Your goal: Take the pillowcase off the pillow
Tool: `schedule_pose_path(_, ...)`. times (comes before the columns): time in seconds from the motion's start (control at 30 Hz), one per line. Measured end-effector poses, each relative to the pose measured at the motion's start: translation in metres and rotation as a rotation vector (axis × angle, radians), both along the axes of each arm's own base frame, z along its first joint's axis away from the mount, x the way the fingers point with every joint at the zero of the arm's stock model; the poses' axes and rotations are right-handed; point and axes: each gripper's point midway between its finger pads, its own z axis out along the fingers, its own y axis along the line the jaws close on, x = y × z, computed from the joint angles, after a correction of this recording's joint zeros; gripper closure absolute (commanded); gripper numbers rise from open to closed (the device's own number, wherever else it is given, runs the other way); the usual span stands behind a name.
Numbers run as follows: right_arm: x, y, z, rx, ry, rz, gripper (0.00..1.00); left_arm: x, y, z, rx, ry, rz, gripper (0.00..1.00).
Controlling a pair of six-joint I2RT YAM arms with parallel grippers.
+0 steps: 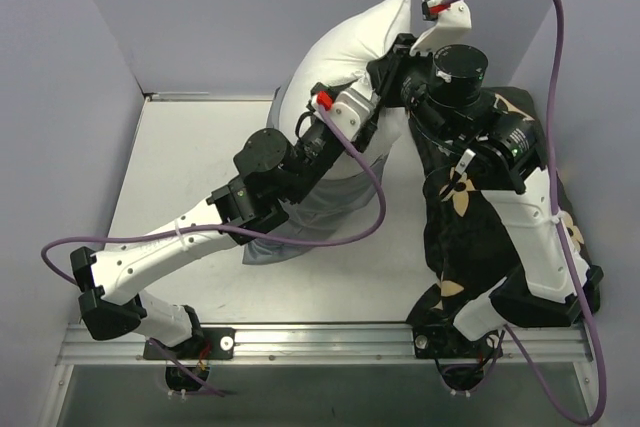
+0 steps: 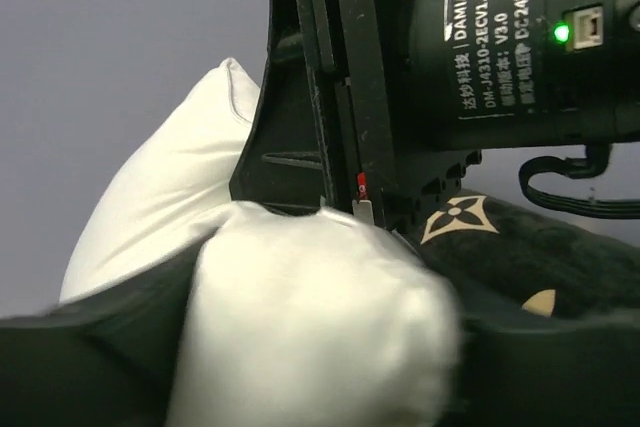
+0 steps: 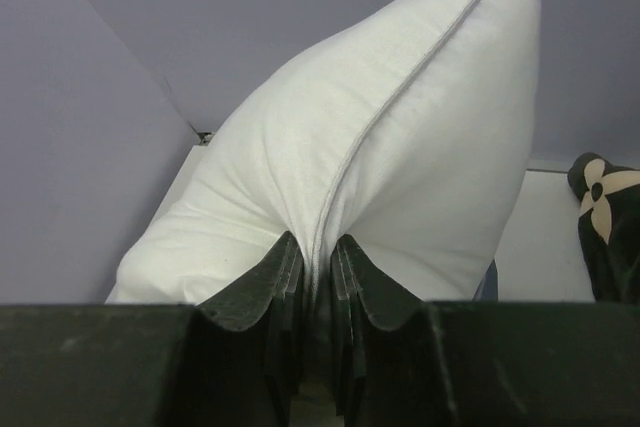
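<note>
The plump white pillow (image 1: 350,42) (image 3: 400,147) is held up off the table, tilted toward the back wall. My right gripper (image 1: 393,51) (image 3: 315,247) is shut on its piped seam at the upper right edge. My left gripper (image 1: 368,107) (image 2: 320,347) reaches in from the left just below. A blurred white bulge of the pillow (image 2: 150,197) fills the gap between its wide-set fingers (image 2: 100,357); whether they press on it does not show. The grey-blue pillowcase (image 1: 290,217) is still around the pillow's lower end and hangs down behind the left arm.
A black plush cushion with tan flower motifs (image 1: 470,207) (image 2: 520,247) (image 3: 605,217) lies on the right of the table under the right arm. Purple-grey walls close in the back and sides. Purple cables loop over both arms.
</note>
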Motion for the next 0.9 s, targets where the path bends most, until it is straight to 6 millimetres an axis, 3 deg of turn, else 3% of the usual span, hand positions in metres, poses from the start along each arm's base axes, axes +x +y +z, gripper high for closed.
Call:
schedule_pose_path(0.07, 0.001, 0.003, 0.001, -0.008, -0.008, -0.006, 1.0, 0.01, 0.002, -0.002, -0.012, 0.035, 0.011, 1.0)
schedule_pose_path(0.27, 0.013, 0.008, -0.004, -0.037, -0.015, -0.036, 0.98, 0.039, 0.017, -0.012, -0.056, 0.137, 0.087, 1.0)
schedule_pose_path(0.33, 0.016, 0.011, -0.006, -0.045, -0.016, -0.037, 0.78, 0.048, 0.026, -0.014, -0.095, 0.176, 0.125, 1.0)
schedule_pose_path(0.37, 0.018, 0.012, -0.006, -0.045, -0.015, -0.037, 0.53, 0.054, 0.033, -0.016, -0.119, 0.203, 0.151, 1.0)
schedule_pose_path(0.47, 0.017, 0.018, -0.006, -0.033, -0.012, 0.001, 0.27, 0.084, 0.072, -0.018, -0.197, 0.27, 0.289, 1.0)
schedule_pose_path(0.53, 0.015, 0.016, -0.002, -0.017, -0.014, 0.025, 0.19, 0.108, 0.107, -0.021, -0.251, 0.308, 0.4, 1.0)
schedule_pose_path(0.63, 0.016, 0.001, -0.003, 0.012, -0.004, 0.022, 0.15, 0.132, 0.159, -0.02, -0.344, 0.344, 0.534, 1.0)
schedule_pose_path(0.73, 0.014, -0.021, -0.015, 0.029, 0.028, -0.002, 0.14, 0.138, 0.194, -0.018, -0.407, 0.361, 0.6, 1.0)
schedule_pose_path(0.8, 0.01, -0.026, -0.03, 0.037, 0.055, 0.013, 0.15, 0.136, 0.206, -0.016, -0.43, 0.365, 0.619, 1.0)
schedule_pose_path(0.9, 0.004, -0.009, -0.068, 0.038, 0.105, 0.107, 0.14, 0.129, 0.211, -0.012, -0.438, 0.37, 0.613, 1.0)
